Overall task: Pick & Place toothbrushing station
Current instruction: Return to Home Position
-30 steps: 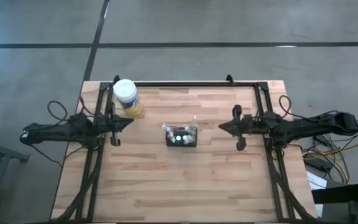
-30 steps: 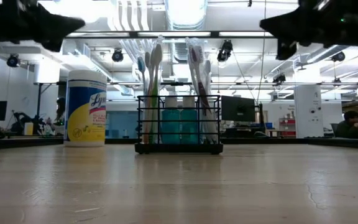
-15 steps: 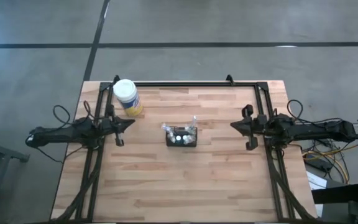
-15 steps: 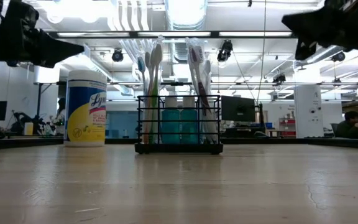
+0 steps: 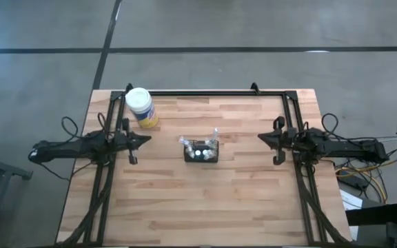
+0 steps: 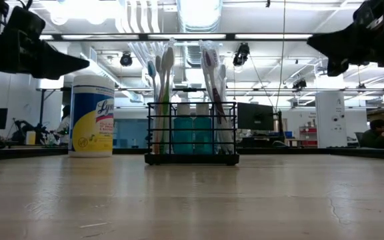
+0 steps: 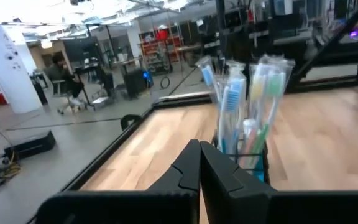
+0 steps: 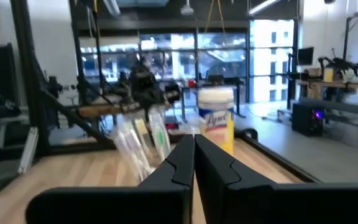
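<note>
One toothbrushing station (image 5: 202, 151) stood upright near the centre of the bench (image 5: 185, 200). It held several toothbrushes (image 6: 166, 67); the exact count could not be determined. One yellow jar (image 5: 140, 107) stood near the far left corner. Two grippers were noted, the left gripper (image 5: 147, 138) and the right gripper (image 5: 260, 138). Both had fingers pressed together, held nothing and were raised. The station lay between them, well apart from each.

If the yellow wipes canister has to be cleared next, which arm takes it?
Left, probably. The yellow wipes canister stands on the left arm's side, close to the left gripper, which is shut and empty. The right gripper, also shut, is on the opposite side, past the mesh caddy.
</note>
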Motion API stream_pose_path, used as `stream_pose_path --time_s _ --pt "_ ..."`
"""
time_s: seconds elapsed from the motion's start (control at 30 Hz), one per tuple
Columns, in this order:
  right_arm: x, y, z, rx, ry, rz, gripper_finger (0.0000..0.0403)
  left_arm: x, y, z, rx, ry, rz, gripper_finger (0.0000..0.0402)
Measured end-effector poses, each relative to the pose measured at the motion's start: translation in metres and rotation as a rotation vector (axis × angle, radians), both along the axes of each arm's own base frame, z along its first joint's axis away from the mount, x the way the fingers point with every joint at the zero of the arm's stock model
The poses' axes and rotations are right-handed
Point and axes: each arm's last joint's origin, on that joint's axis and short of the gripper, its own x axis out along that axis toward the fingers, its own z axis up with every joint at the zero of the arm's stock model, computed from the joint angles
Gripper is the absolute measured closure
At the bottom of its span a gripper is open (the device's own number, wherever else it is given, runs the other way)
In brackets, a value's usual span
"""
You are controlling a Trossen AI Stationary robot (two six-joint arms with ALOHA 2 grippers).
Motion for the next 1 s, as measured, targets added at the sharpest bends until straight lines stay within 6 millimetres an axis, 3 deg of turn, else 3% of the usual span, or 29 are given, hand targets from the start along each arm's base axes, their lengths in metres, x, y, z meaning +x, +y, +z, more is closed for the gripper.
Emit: stream_pose_path --time_s 0.5,1.0 --pt "-0.0002 -0.0020 -0.0055 -0.014 0.061 -0.077 0.0394 0.0037 -0.0035 -0.0062 -0.092 -0.026 -0.129 0.0400" --pt "-0.0002 -0.0020 -0.0055 -0.015 0.061 -0.077 0.0394 0.0037 -0.0032 -0.0066 -0.080 -0.024 -0.118 0.0399"
